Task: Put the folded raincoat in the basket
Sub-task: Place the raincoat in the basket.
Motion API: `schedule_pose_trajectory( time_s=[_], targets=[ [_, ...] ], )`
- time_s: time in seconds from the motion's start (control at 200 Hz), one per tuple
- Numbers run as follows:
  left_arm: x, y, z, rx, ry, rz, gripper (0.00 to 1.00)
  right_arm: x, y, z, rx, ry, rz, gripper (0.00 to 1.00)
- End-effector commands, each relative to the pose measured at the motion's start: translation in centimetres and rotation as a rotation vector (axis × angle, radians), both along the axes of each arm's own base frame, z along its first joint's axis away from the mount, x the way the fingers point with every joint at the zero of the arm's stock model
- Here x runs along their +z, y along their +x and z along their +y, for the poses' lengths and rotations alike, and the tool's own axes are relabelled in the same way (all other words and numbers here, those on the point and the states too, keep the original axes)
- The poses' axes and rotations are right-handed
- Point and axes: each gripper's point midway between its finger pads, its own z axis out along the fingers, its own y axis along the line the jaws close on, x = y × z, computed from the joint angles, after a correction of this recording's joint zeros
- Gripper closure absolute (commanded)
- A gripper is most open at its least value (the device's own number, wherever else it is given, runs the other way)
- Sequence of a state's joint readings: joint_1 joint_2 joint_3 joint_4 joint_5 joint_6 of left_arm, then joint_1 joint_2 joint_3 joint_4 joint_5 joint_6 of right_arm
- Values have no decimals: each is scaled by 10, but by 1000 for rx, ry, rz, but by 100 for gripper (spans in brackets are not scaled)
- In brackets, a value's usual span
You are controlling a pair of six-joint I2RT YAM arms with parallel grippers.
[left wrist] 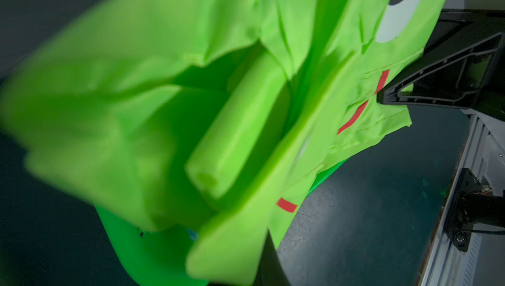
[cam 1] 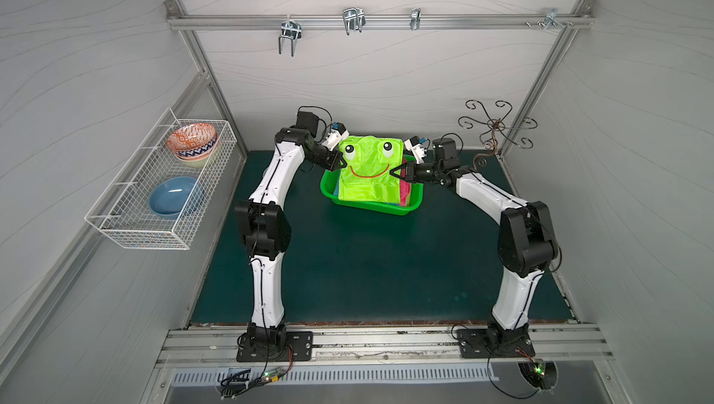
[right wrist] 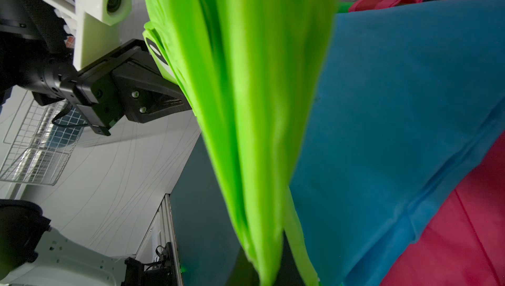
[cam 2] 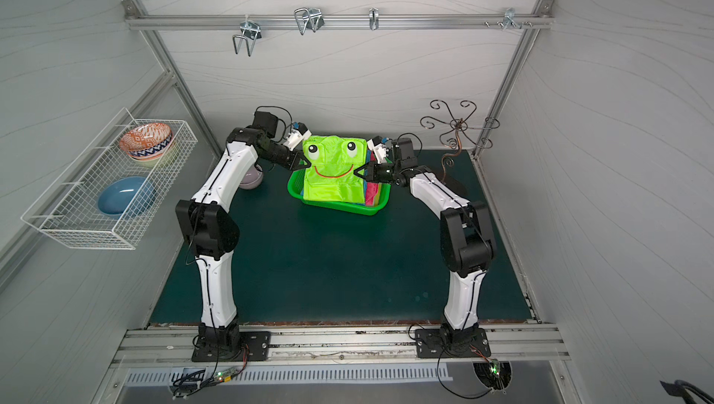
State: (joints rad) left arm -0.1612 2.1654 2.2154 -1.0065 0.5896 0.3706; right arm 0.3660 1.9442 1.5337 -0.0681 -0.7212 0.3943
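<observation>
Wire rack (cam 1: 135, 234) with bowls well left of basket (cam 1: 374, 211); left gripper (cam 1: 342, 161) clenched on raincoat (cam 1: 369, 178) left edge, above basket's left rim; raincoat, frog face up, held spread over basket; pink and blue cloths (cam 1: 407, 191) inside basket, under raincoat; right gripper (cam 1: 394, 172) clenched on raincoat right edge; curly metal stand (cam 1: 496, 124) right of basket.

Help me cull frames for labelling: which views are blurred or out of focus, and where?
In both top views everything is sharp and evenly lit, with the raincoat and the basket crisp. In the left wrist view the raincoat's nearest folds smear into blur, while the right gripper is sharp. In the right wrist view the raincoat is soft, but the left gripper is crisp.
</observation>
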Motion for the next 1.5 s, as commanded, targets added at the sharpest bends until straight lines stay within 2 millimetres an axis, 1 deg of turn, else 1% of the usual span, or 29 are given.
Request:
schedule_pose_trajectory(
  time_s=[0.0, 0.17, 0.36, 0.44, 0.49, 0.55, 0.595, 0.64, 0.72, 0.785, 0.845, 0.86, 0.92, 0.925, 0.935, 0.95, 1.04, 1.135, 1.145, 1.16, 1.175, 1.19, 1.26, 1.29, 1.34, 1.42, 1.445, 1.46, 1.495],
  targets=[
    [19, 31, -10, 1, -36, -129, 100, -5, 14, 8, -8, -16, 11, 100],
    [-11, 53, -10, 13, -4, -102, 100, -25, 26, 9, -42, -22, 51, 100],
    [-43, 55, -7, 5, 30, -38, 100, -49, 22, 1, -52, -53, 124, 100],
    [-50, 60, -5, 29, 41, -34, 100, -61, 24, -7, -75, -83, 140, 100],
    [-50, 64, -2, 48, 52, -44, 86, -68, 26, -11, -86, -95, 156, 99],
    [-47, 69, 1, 72, 61, -62, 76, -77, 28, -14, -100, -112, 175, 83],
    [-43, 73, 3, 92, 66, -74, 65, -81, 29, -15, -98, -125, 172, 71],
    [-38, 76, 7, 116, 67, -85, 54, -84, 29, -16, -102, -136, 171, 69],
    [-29, 77, 13, 147, 67, -101, 48, -87, 31, -23, -136, -170, 161, 66],
    [-21, 76, 17, 162, 65, -112, 46, -84, 32, -30, -175, -195, 147, 60],
    [-14, 71, 21, 176, 67, -124, 46, -76, 30, -34, -185, -205, 120, 48],
    [-12, 70, 22, 177, 69, -128, 46, -73, 30, -35, -187, -206, 113, 40],
    [-4, 62, 26, 184, 82, -144, 46, -61, 24, -35, -173, -207, 85, 22],
    [-4, 61, 27, 184, 84, -145, 46, -60, 24, -36, -173, -207, 82, 18],
    [-1, 59, 27, 183, 85, -151, 46, -58, 23, -36, -172, -209, 78, 6],
    [0, 56, 28, 182, 89, -153, 46, -56, 22, -37, -173, -214, 72, 2],
    [12, 37, 35, 187, 108, -172, 44, -39, 13, -47, -192, -251, 27, 1],
    [22, 15, 42, 211, 122, -176, 27, -25, -2, -59, -222, -295, -16, 1],
    [24, 12, 42, 210, 121, -179, 25, -23, -4, -59, -224, -297, -20, 1],
    [25, 8, 43, 209, 123, -179, 18, -21, -6, -61, -227, -301, -29, 1],
    [27, 4, 44, 207, 126, -182, 6, -19, -10, -61, -228, -307, -37, 1],
    [29, 1, 45, 206, 128, -190, 1, -18, -12, -62, -230, -316, -45, 1],
    [43, -12, 52, 226, 151, -232, 1, -7, -29, -64, -229, -363, -105, 1],
    [39, -20, 56, 233, 165, -225, 1, -1, -36, -65, -228, -385, -137, 1],
    [46, -31, 61, 242, 177, -243, 1, 9, -49, -66, -227, -414, -191, 1],
    [50, -45, 71, 280, 207, -264, 1, 24, -71, -71, -226, -439, -281, 1],
    [50, -49, 77, 305, 218, -270, 1, 33, -79, -74, -221, -432, -319, 1],
    [49, -51, 80, 320, 227, -270, 1, 32, -85, -75, -209, -430, -328, 1],
    [50, -57, 85, 341, 240, -278, 1, 39, -99, -76, -172, -412, -369, 1]
  ],
)
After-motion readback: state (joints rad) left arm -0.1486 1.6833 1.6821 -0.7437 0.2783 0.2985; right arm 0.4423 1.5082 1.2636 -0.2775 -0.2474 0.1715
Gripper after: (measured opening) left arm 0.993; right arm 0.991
